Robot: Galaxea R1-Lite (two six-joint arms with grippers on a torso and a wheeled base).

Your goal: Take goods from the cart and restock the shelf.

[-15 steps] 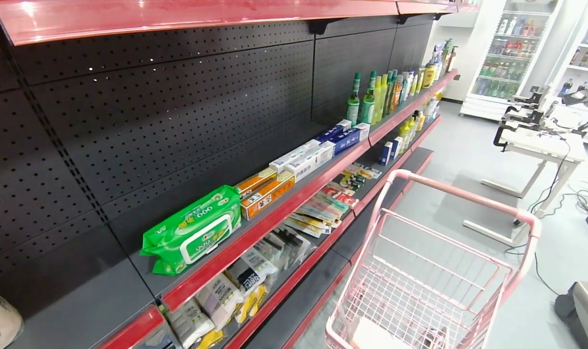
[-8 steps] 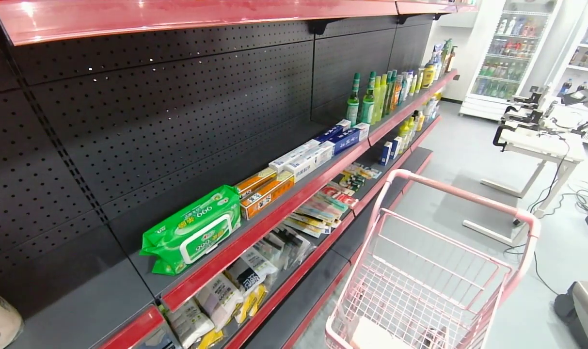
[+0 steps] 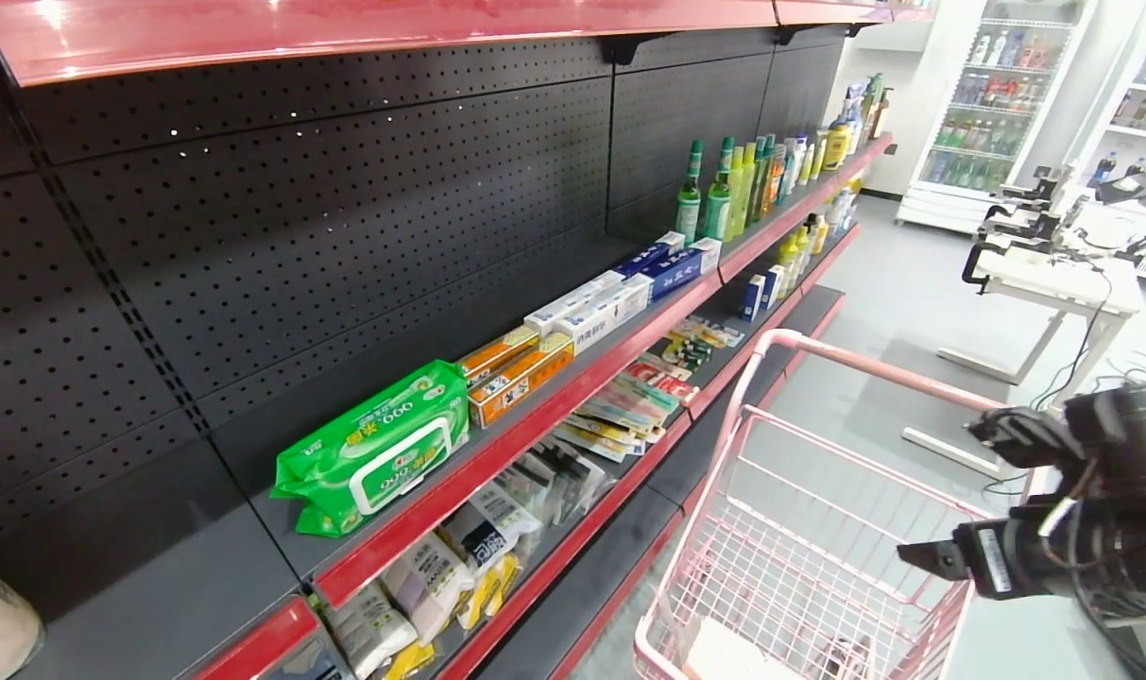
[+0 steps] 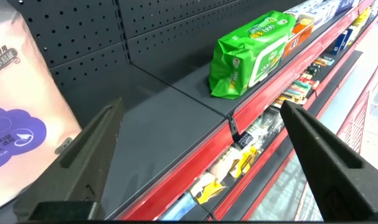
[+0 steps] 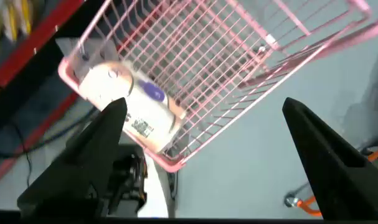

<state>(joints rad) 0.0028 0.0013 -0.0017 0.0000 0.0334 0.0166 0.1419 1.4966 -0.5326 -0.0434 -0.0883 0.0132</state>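
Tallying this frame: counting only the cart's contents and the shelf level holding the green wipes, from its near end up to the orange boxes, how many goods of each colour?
Green wipes pack: 1
Orange boxes: 2
White paper packs: 2
Total: 5

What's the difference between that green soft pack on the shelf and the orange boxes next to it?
The green soft plastic pack is a puffy, crinkled pouch; the orange cardboard boxes are stiff and straight-edged. The pack is one bulky item; the boxes are slimmer, two side by side. Both lie flat on the red-edged dark shelf.
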